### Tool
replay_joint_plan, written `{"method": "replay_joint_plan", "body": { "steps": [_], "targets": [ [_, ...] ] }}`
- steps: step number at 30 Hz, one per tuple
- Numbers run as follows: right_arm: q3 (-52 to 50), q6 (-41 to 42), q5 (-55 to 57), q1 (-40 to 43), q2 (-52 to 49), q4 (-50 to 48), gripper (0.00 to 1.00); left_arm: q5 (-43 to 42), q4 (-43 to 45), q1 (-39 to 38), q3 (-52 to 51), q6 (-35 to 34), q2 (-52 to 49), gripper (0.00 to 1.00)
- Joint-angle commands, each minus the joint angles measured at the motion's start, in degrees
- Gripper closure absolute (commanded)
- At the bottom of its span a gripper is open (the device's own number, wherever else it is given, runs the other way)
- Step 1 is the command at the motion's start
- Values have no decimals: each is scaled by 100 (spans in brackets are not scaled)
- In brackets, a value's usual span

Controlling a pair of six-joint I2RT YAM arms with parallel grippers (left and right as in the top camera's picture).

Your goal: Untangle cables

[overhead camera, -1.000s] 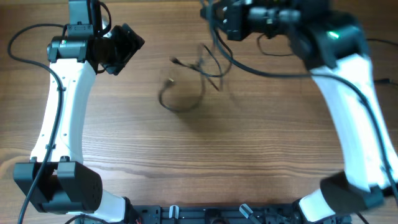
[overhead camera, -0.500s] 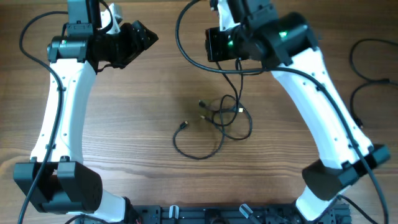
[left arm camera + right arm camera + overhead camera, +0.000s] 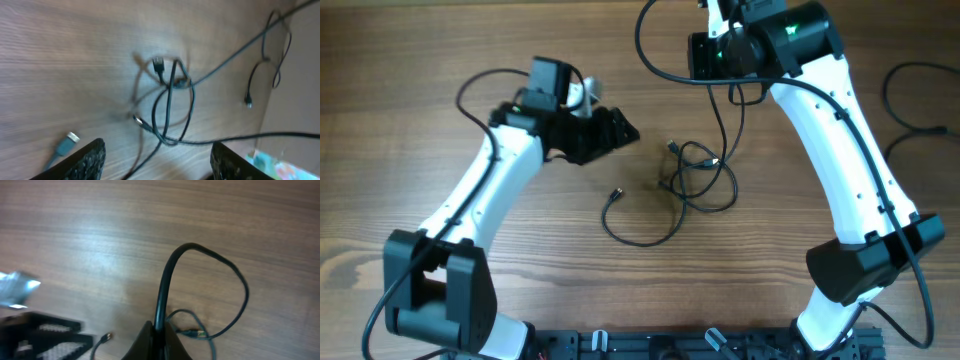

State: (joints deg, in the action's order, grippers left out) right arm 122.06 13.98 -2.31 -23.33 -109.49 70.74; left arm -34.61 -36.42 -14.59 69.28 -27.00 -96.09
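The cables point(image 3: 695, 180) lie in a loose knot just right of the middle of the table point(image 3: 760, 290). One long loop point(image 3: 642, 232) trails out to the lower left and ends in a small plug point(image 3: 613, 196) that lies on its own on the wood. Two strands rise from the knot to the right gripper point(image 3: 157, 330), whose fingers are closed tight on the cable. That gripper hangs above the knot toward the far edge.

The left gripper point(image 3: 623, 130) sits just left of the knot, apart from it. Its jaws are spread wide with nothing between them, and the knot is straight ahead in its wrist view.

Bare wood lies open in front of the knot, toward the near edge. Two more cords point(image 3: 900, 110) curl at the table's right edge, well apart from the knot.
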Motion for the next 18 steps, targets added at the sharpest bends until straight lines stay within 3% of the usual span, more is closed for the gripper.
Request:
{"method": "replay_joint_plan", "body": {
  "steps": [1,8,13,18],
  "targets": [
    [20,-66,-214,-31,223,52,96,-192,782,-525,-640,-529,28,32],
    [20,-48,-212,-31,223,319,96,205,2100,-1154,-769,-1410,-890,36],
    [20,-52,-212,-31,212,328,96,-50,2754,-1397,-769,-1419,-1554,40],
    [20,-61,-210,-31,212,350,96,28,3285,-1720,-769,-1423,-1784,62]
  ]
}}
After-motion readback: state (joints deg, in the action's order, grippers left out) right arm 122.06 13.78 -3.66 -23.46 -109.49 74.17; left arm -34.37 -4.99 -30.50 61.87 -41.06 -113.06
